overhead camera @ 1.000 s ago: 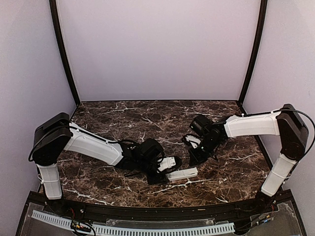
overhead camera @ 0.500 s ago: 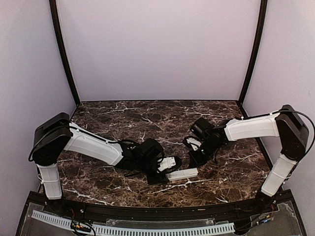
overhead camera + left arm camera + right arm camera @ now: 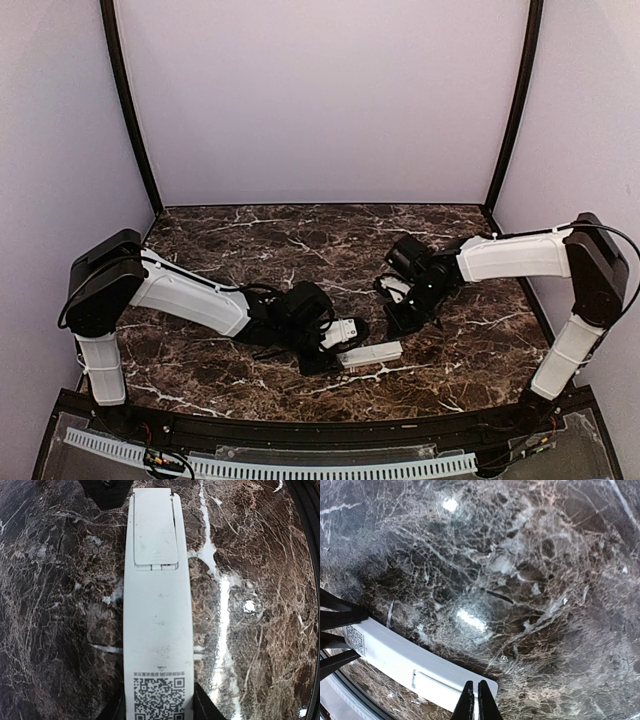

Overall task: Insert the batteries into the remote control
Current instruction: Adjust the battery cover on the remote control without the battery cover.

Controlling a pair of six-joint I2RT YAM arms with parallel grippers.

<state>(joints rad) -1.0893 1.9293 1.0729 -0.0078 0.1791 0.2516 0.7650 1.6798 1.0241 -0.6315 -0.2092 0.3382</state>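
Note:
The remote control (image 3: 157,605) lies back side up on the dark marble, white, with a QR label at its near end and its battery cover (image 3: 155,530) closed at the far end. My left gripper (image 3: 157,707) is shut on the QR end, one finger on each long edge. In the top view the remote control (image 3: 372,352) points right from the left gripper (image 3: 340,357). My right gripper (image 3: 476,700) is shut, with nothing between its tips, and hovers over the cover end of the remote control (image 3: 405,662). The right gripper (image 3: 396,326) stands just behind that end. The batteries are out of view.
The marble table (image 3: 250,240) ends in a black rail (image 3: 300,430) along the near edge. Pale walls and black corner posts (image 3: 130,110) close it in behind and at both sides.
The right gripper has shifted very slightly above the remote's cover end. The left arm and the remote have not moved.

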